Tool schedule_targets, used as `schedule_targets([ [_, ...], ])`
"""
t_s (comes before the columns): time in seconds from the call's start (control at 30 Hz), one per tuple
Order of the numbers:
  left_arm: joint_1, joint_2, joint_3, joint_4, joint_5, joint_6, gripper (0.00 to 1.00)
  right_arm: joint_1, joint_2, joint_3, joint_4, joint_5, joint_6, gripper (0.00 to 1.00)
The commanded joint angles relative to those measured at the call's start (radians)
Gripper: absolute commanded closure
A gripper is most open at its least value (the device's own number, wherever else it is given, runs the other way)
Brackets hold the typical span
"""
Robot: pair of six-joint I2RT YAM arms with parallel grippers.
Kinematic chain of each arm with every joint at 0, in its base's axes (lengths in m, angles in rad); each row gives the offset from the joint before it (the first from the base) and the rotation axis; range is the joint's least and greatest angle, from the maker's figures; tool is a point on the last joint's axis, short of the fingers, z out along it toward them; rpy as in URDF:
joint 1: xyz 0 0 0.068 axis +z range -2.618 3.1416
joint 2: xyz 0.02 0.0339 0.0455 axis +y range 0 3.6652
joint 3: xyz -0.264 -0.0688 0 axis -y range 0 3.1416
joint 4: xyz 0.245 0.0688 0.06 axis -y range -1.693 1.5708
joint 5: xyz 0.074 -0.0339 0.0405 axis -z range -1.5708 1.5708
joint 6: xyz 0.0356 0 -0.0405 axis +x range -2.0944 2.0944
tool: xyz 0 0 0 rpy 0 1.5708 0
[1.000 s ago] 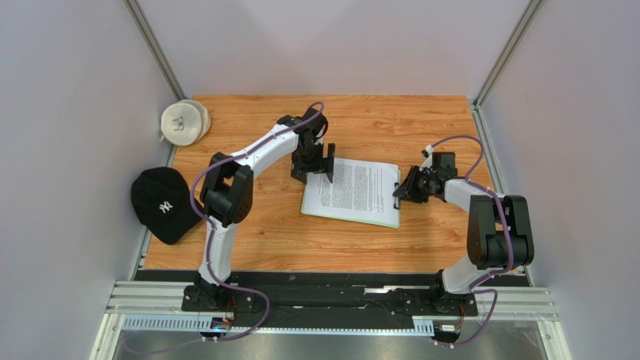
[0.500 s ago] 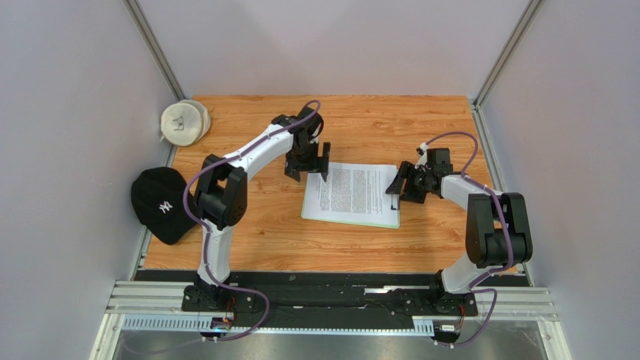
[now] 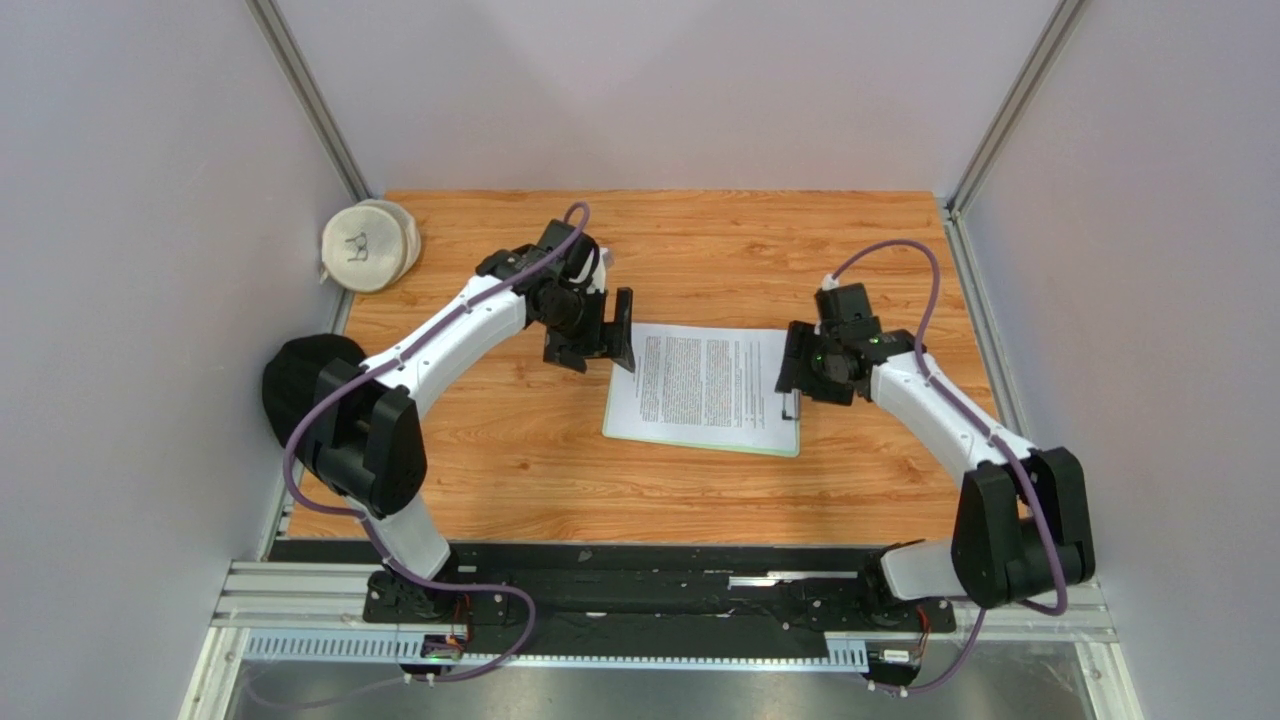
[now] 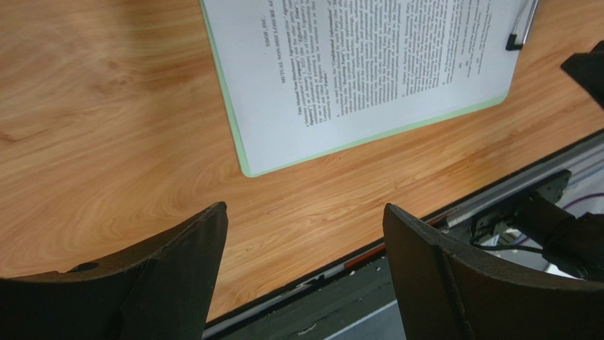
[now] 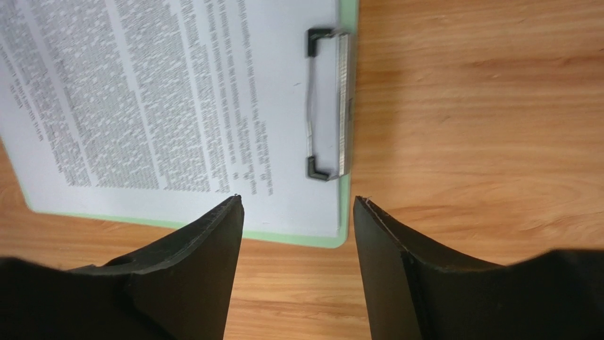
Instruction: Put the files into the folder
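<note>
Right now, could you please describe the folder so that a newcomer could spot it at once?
On the wooden table, look at the middle, between the two arms. The folder is the flat board there under the printed files, with a metal clip at the short edge by the right pincer; its pale green rim sets it apart from them.

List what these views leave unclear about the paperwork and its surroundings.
- Number of files: every view, sheets lie flat and edges merge.
- Printed wording: too small in the top view, blurred in wrist views.
- Folder: both wrist views, cut off by the top edge.
- Black cap: top view, partly covered by the left arm.
</note>
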Motion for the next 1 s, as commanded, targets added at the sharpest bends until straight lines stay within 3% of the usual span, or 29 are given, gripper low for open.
schedule_targets([
  [0.0, -0.011, -0.047, -0.113, 0.128, 0.151, -0.033, 0.11, 0.149, -0.083, -0.017, -0.119, 0.129, 0.185, 0.41],
  [0.03, -0.015, -0.070, -0.127, 0.150, 0.158, -0.042, 0.11, 0.204, -0.099, -0.031, -0.122, 0.130, 0.214, 0.46],
  [0.17, -0.029, -0.113, -0.179, 0.174, 0.171, -0.057, 0.12, 0.304, -0.204, -0.141, -0.099, 0.164, 0.369, 0.50],
  [0.47, -0.039, -0.133, -0.188, 0.185, 0.190, -0.044, 0.11, 0.383, -0.174, -0.292, 0.060, 0.095, 0.512, 0.52],
  [0.57, -0.039, -0.136, -0.176, 0.182, 0.187, -0.036, 0.11, 0.384, -0.151, -0.289, 0.073, 0.141, 0.518, 0.52],
  [0.83, -0.035, -0.114, -0.110, 0.142, 0.135, -0.012, 0.08, 0.271, 0.030, -0.238, 0.145, 0.139, 0.481, 0.51],
  [0.97, -0.006, -0.035, -0.002, 0.119, 0.182, -0.036, 0.08, 0.133, 0.221, -0.113, 0.185, 0.150, 0.315, 0.51],
])
